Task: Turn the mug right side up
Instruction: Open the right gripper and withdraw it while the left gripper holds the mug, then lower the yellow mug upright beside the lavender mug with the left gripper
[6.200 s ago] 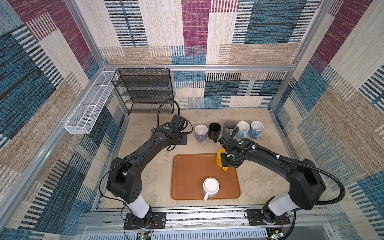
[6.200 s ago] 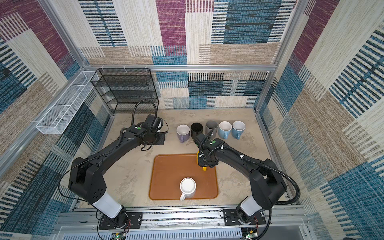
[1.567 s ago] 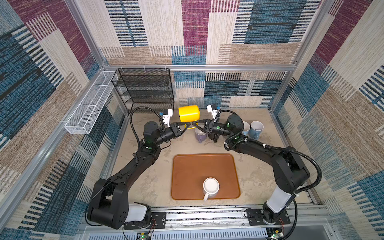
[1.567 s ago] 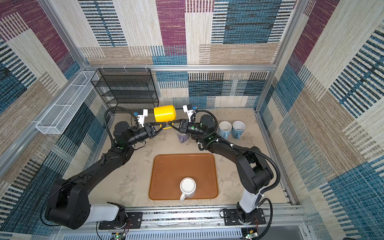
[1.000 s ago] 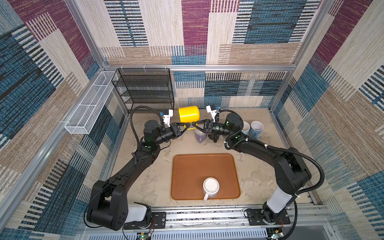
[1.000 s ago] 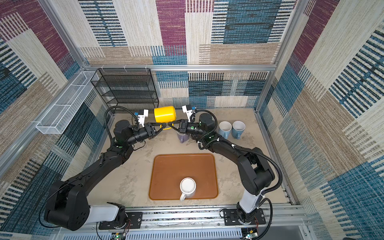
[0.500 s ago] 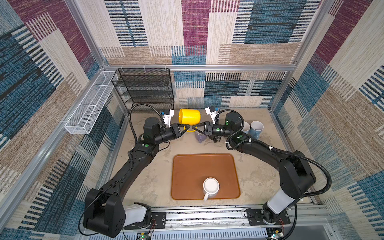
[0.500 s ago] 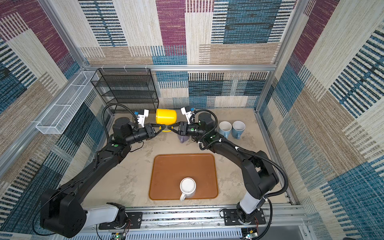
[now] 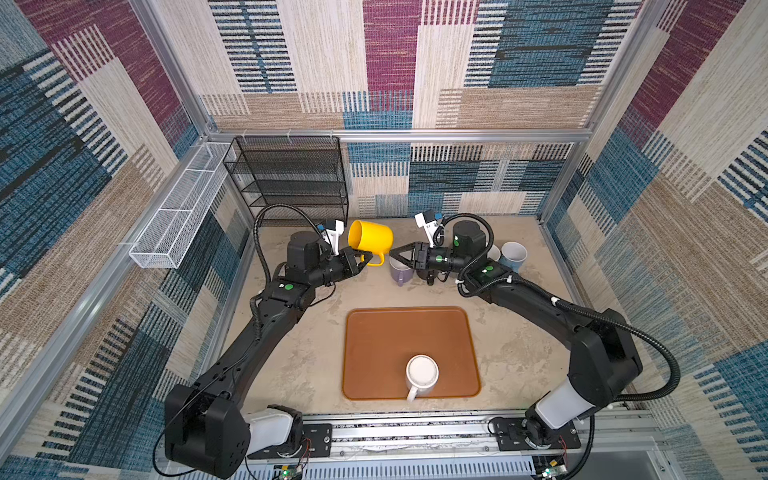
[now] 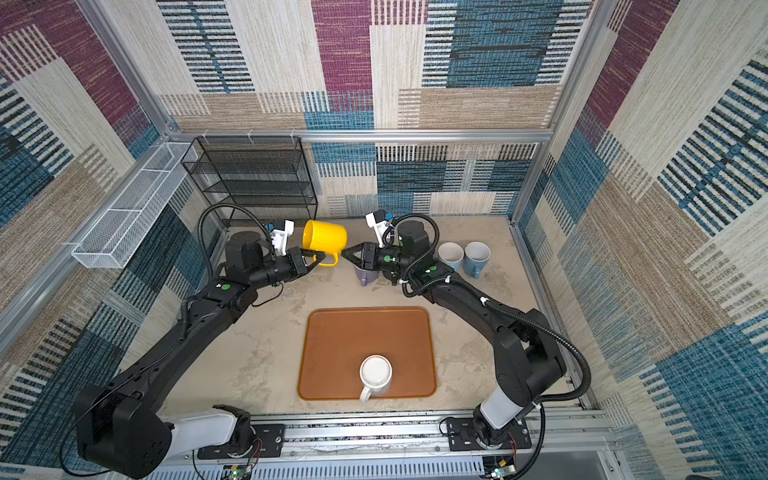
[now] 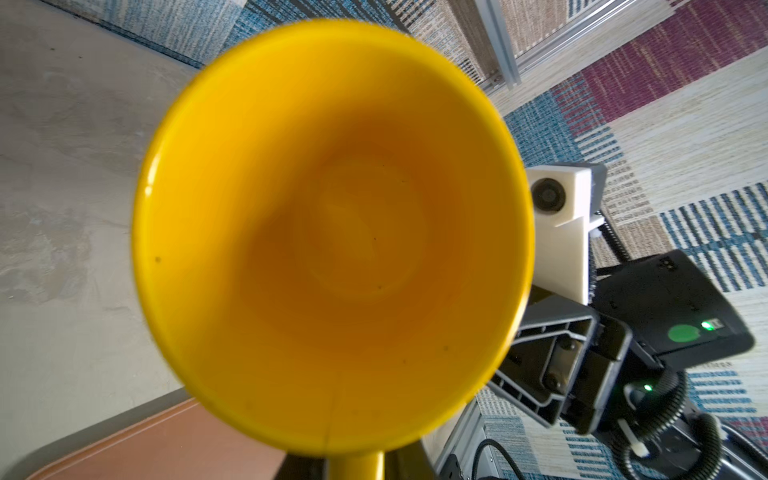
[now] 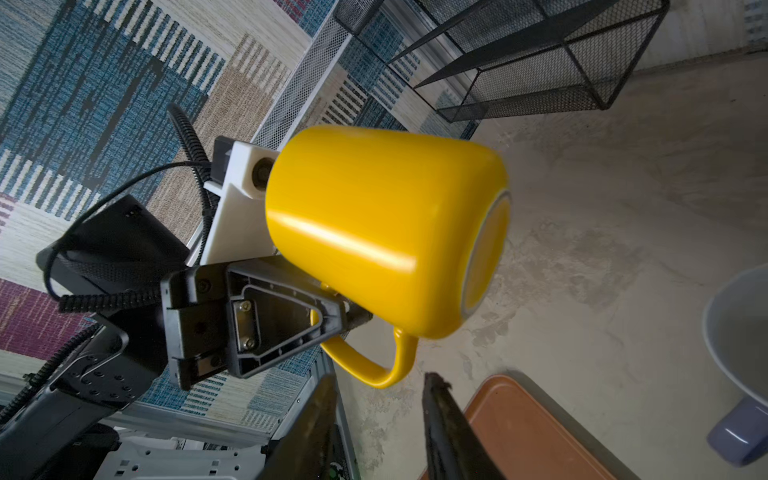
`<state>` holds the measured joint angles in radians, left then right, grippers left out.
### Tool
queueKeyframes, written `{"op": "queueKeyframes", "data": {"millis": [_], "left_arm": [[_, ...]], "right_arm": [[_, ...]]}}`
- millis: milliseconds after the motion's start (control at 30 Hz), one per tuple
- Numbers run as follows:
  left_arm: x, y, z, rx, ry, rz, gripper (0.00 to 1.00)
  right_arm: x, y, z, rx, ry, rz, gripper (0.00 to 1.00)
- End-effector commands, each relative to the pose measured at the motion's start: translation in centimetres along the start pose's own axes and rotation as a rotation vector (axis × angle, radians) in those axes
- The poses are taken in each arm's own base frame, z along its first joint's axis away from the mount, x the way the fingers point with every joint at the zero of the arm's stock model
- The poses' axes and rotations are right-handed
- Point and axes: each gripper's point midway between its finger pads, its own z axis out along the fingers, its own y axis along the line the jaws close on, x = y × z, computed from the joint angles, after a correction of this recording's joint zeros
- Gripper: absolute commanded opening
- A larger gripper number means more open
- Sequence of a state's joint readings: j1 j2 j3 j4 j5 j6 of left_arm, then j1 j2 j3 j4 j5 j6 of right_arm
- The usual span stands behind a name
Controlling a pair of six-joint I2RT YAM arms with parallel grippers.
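Your left fingers pinched the handle of the yellow mug, holding it in the air over the back of the tabletop, just in front of the black wire rack. The mug lay on its side. Its mouth faced your left wrist camera, its base faced the right arm, and its handle hung underneath. Your right fingers stood spread just beside the handle and gripped nothing; the right wrist view showed a gap between them and the mug. Below them, a purple mug stood upright on the tabletop, with two blue mugs farther right along the back. Toward the front, a white mug sat on the brown tray, well apart from both arms.
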<state>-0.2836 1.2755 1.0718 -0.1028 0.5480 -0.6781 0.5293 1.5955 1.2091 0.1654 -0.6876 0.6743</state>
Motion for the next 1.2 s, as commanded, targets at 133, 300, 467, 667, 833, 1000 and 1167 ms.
{"op": "queueKeyframes", "data": {"millis": [133,300,467,667,833,1000,1167], "left_arm": [[-0.6,1.6,0.1,-0.131,-0.042,0.099,0.00],[0.2,3.4,0.7,-0.257,-0.006,0.119,0.00],[0.8,5.0,1.4,-0.366,0.046,0.125,0.00],[0.9,6.3,2.6,-0.448,0.072,0.147,0.00],[1.4,6.8,3.9,-0.461,0.102,0.157,0.00],[1.5,7.4,4.7,-0.493,0.114,0.162,0.00],[1.7,8.2,5.2,-0.536,0.122,0.155,0.00]], "right_arm": [[-1.0,-2.0,-1.7,0.156,-0.051,-0.042,0.37],[-1.5,-2.6,-2.9,0.208,-0.078,-0.058,0.37],[-1.8,-3.2,-3.8,0.243,-0.096,-0.066,0.37],[-2.1,-3.6,-4.5,0.286,-0.119,-0.071,0.37],[-2.5,-4.1,-5.4,0.335,-0.148,-0.068,0.39],[-2.9,-4.5,-6.4,0.357,-0.176,-0.045,0.41],[-3.1,-5.4,-7.5,0.413,-0.198,-0.025,0.42]]}}
